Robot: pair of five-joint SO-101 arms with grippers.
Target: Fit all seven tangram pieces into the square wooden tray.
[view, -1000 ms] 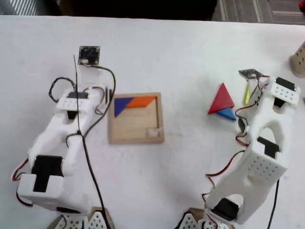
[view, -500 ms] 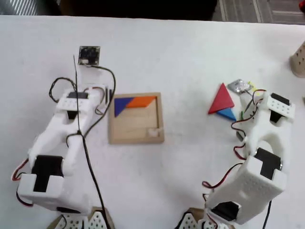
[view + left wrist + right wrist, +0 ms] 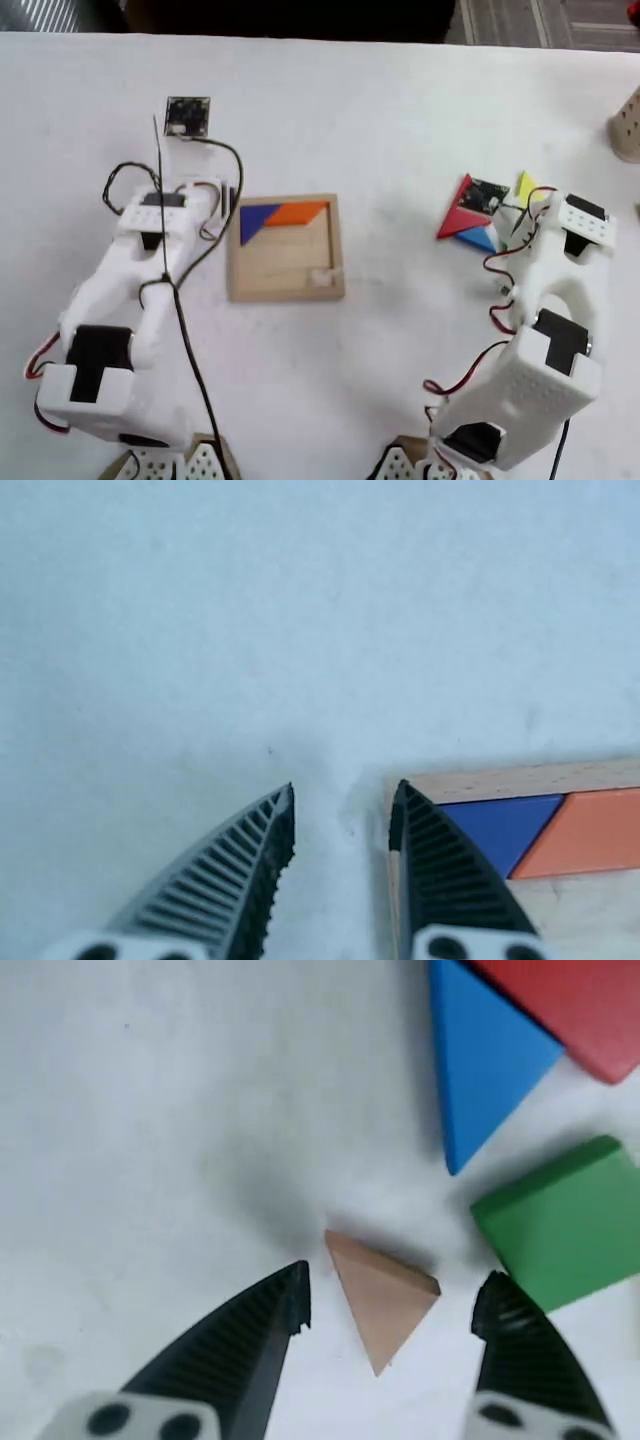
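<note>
My left arm (image 3: 130,275) and right arm (image 3: 545,350) are chunky white printed shells with black servo blocks (image 3: 97,352) set into the joints. The right one carries a grid of small holes. Thin red wires (image 3: 492,262) loop beside the right arm, and a long black cable (image 3: 190,350) trails down the left. My left end effector (image 3: 345,790) has one grey ribbed finger (image 3: 225,880) and one black. My right end effector (image 3: 395,1280) has both black, on white mounts (image 3: 130,1420) with dark screw holes just behind them.

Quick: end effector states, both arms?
Left end effector: open, empty, beside the wooden tray.
Right end effector: open, gripping nothing, tan triangle between its fingers.
</note>
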